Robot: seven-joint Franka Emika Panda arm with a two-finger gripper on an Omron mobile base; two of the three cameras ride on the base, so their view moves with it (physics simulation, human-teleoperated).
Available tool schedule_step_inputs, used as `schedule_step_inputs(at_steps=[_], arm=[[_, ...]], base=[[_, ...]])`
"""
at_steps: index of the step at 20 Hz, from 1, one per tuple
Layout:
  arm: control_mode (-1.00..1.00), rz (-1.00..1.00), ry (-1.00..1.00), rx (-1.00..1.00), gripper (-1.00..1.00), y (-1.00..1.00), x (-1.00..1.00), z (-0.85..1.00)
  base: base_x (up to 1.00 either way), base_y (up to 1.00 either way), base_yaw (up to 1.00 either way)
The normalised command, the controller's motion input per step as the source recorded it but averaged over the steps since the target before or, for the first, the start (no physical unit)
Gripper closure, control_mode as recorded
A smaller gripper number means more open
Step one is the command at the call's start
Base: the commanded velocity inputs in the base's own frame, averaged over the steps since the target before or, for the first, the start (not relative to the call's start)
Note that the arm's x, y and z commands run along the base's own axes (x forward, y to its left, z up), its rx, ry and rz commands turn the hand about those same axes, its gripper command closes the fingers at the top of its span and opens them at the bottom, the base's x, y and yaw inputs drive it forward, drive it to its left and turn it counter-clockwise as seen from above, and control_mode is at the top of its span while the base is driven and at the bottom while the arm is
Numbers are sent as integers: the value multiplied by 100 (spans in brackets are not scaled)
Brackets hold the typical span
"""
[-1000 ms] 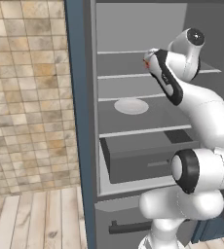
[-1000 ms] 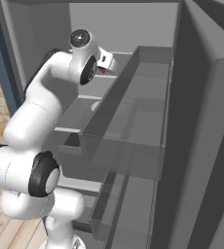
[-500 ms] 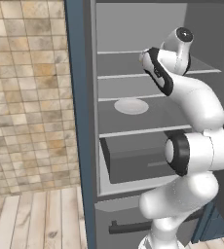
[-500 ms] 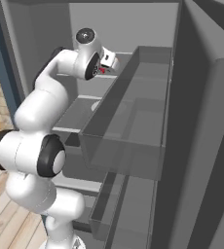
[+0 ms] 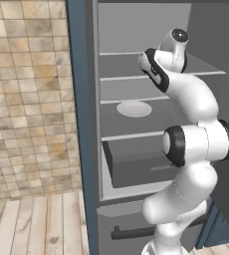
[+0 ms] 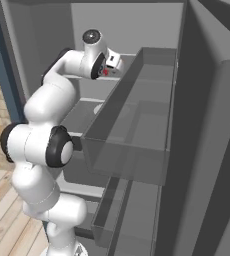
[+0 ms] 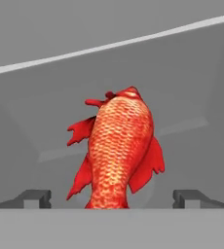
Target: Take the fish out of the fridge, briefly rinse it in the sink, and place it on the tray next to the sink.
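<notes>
The fish (image 7: 118,151) is seen lying on a pale upper shelf (image 5: 136,75) inside the fridge (image 5: 86,124), framed between the fingertips (image 7: 36,198) of the hand (image 7: 112,199), which is spread wide with nothing held. For a sound grasp, the hand is best advanced until the scaled body sits well between the fingers, then closed across the thick middle, not the fins. Room is judged tight: the shelf beneath, the fridge walls and the door bin (image 6: 137,120) close by must be cleared on withdrawal.
</notes>
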Motion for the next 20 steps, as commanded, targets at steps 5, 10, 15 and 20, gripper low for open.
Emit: schedule_step_inputs(at_steps=[5, 10, 15, 20], arm=[[-100, 0, 4, 0, -100, 0, 29, -27], [-100, 0, 2, -2, -100, 1, 2, -62], [-100, 1, 0, -3, 100, 1, -10, -69], [-100, 1, 0, -1, 100, 0, 0, -13]], base=[[0, 0, 0], [0, 0, 0], [0, 0, 0], [0, 0, 0]])
